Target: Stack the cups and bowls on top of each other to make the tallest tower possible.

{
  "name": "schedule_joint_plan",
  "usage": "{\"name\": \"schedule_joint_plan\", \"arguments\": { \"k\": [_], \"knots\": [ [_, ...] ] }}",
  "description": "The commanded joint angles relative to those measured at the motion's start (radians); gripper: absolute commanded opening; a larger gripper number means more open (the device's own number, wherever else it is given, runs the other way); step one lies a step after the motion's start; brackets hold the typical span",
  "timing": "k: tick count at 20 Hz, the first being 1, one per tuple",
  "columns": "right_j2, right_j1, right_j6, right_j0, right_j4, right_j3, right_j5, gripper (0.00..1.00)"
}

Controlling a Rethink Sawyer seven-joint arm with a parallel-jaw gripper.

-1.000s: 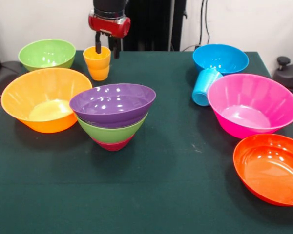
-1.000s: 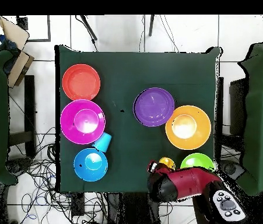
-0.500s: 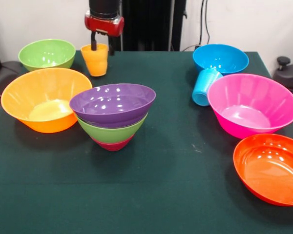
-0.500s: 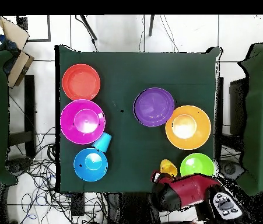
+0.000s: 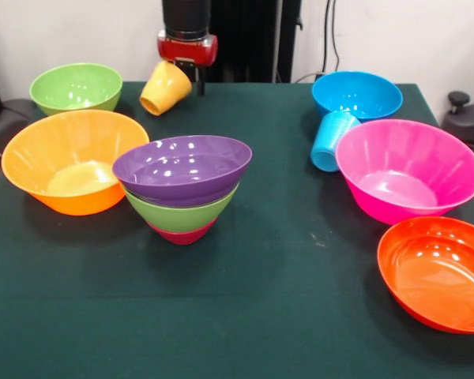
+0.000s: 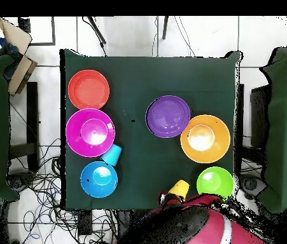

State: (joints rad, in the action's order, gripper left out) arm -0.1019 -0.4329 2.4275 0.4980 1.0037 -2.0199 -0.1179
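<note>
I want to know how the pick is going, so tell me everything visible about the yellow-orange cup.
The yellow-orange cup is a small glossy plastic tumbler with a stepped body. It is tilted, its narrow base pointing down and to the picture's left in the front view. It hangs off the table at the gripper, near the green bowl. The gripper is not clamped on it.

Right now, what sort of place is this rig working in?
Probably a robotics lab: a dark green cloth-covered table set with glossy plastic bowls such as the purple one, loose cables on the tiled floor, and plain white walls.
</note>
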Motion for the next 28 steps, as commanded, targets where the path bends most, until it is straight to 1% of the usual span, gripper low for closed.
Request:
{"name": "schedule_joint_plan", "arguments": {
  "k": [1,5,7,9,12,13,15,17,21,24,26,27,28],
  "knots": [
    [0.023,0.077,0.023,-0.036,-0.004,0.125,-0.054,1.0],
    [0.034,0.044,0.011,-0.025,-0.004,0.114,-0.006,1.0],
    [0.001,0.03,0.015,-0.05,-0.02,0.117,0.016,1.0],
    [-0.015,0.006,0.004,-0.06,-0.025,0.118,0.06,1.0],
    [-0.055,-0.015,0.0,-0.082,-0.029,0.13,0.086,1.0],
    [-0.088,-0.011,0.012,-0.107,-0.037,0.137,0.082,1.0],
    [-0.177,0.013,0.052,-0.18,-0.062,0.162,0.062,1.0],
    [-0.254,0.047,0.083,-0.243,-0.086,0.174,0.021,1.0],
    [-0.304,0.071,0.076,-0.264,-0.11,0.183,-0.036,1.0],
    [-0.369,0.117,0.086,-0.306,-0.167,0.202,-0.101,1.0],
    [-0.383,0.137,0.079,-0.311,-0.196,0.206,-0.138,1.0],
    [-0.363,0.129,0.068,-0.293,-0.189,0.202,-0.145,1.0],
    [-0.327,0.11,0.055,-0.264,-0.167,0.196,-0.14,1.0]
  ]
}}
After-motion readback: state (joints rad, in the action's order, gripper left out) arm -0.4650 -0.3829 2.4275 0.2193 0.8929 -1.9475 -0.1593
